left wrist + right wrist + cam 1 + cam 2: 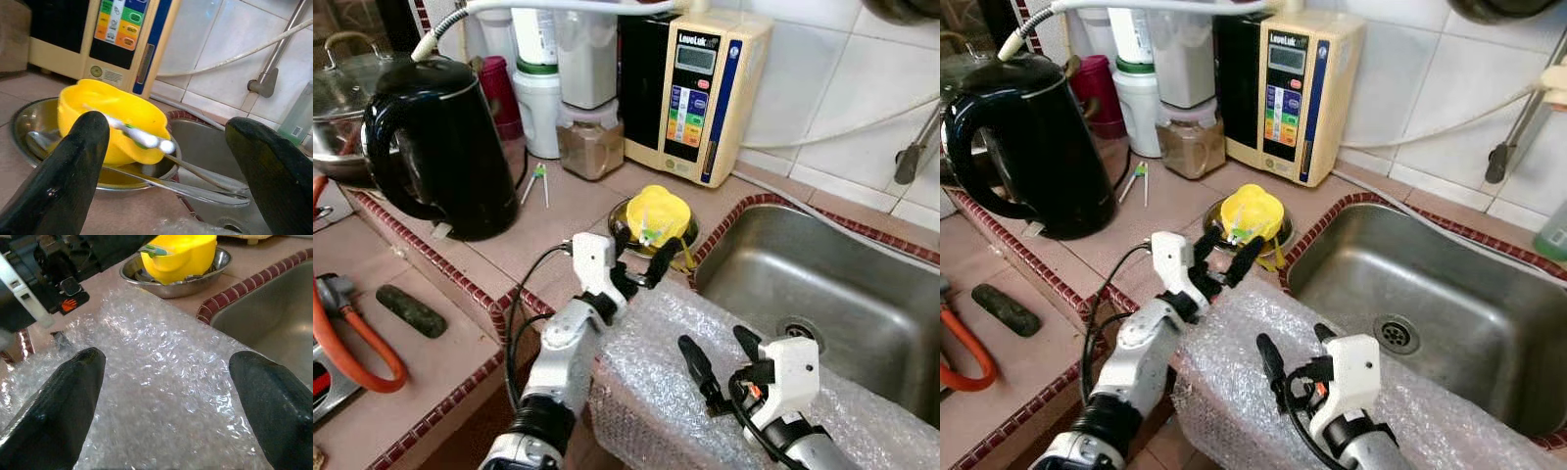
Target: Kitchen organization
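Yellow cup (656,214) is seen tipped in a metal bowl (625,212) just ahead of the left end effector (640,257), fingers spread; the right end effector (720,358), also spread, is held farther back over bubble wrap (656,382).

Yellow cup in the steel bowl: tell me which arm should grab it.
Left, probably. The left gripper is open right in front of the yellow cup in the steel bowl, fingers pointing at it. The right gripper, also open, hovers farther back over the bubble wrap.
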Tool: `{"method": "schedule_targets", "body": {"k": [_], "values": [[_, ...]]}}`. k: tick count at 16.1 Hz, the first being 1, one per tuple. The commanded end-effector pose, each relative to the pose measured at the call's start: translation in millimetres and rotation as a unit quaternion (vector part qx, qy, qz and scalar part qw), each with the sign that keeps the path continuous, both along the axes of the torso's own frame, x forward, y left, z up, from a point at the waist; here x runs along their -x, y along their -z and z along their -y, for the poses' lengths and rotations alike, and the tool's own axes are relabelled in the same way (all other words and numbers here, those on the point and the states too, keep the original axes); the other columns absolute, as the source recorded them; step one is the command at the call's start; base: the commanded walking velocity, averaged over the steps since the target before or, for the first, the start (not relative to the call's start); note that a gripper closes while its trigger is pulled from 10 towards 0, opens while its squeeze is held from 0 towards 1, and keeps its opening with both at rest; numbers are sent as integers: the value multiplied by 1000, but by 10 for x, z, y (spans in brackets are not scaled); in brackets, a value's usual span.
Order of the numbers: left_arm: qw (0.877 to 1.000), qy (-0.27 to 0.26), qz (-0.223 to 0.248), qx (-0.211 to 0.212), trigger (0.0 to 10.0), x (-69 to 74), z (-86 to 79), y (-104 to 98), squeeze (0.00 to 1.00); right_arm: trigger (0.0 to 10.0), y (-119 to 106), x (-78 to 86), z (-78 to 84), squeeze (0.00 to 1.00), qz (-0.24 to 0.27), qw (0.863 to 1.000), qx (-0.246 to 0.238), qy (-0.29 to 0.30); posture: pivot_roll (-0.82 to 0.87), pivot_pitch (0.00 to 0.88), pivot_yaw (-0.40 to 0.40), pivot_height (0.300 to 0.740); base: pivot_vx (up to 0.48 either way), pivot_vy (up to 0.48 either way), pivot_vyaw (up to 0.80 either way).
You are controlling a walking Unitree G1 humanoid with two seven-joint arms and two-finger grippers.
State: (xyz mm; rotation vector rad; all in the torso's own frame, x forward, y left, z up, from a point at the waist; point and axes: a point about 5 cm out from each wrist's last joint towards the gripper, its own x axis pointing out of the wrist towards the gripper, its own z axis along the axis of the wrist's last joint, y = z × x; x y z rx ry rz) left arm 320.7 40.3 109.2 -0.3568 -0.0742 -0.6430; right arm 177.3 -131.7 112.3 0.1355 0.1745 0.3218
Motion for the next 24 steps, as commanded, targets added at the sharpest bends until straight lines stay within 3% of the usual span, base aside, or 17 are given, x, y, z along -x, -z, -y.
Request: {"method": "schedule_targets", "body": {"k": [1,6,7,8,9,13,17,18,24], "values": [[1000,12,12,-10,10000,-26,99,-47,0,10000,-20,-6,30,0,13,1000,21,8,-107,0,33,740,0,0,0],[1000,-5,7,-28,10000,-90,135,-12,0,10000,-43,-15,41,0,20,999,26,16,-114,0,39,740,0,0,0],[1000,-20,-5,-22,3843,-119,109,8,0,10000,-82,-26,37,0,31,999,23,18,-114,0,41,740,0,0,0],[999,-28,-9,-21,4235,-140,92,5,0,10000,-99,-35,29,0,35,999,22,19,-114,0,42,740,0,0,0],[999,-42,-10,-22,10000,-176,75,-17,0,10000,-108,-41,24,0,37,999,22,19,-114,0,43,740,0,0,0],[996,-86,-22,-11,10000,-296,-5,-87,0,10000,-95,-33,2,0,37,999,25,16,-115,0,44,740,0,0,0],[991,-113,-66,-4,10000,-349,-16,-51,0,10000,-100,-37,-10,0,41,999,31,13,-119,0,46,740,0,0,0],[991,-115,-74,5,0,-356,-10,-49,0,10000,-104,-43,-8,0,42,999,32,14,-120,0,49,740,0,0,0],[989,-121,-81,19,0,-388,-22,-74,0,10000,-80,-51,-26,0,42,999,31,15,-110,0,48,740,0,0,0]]}}
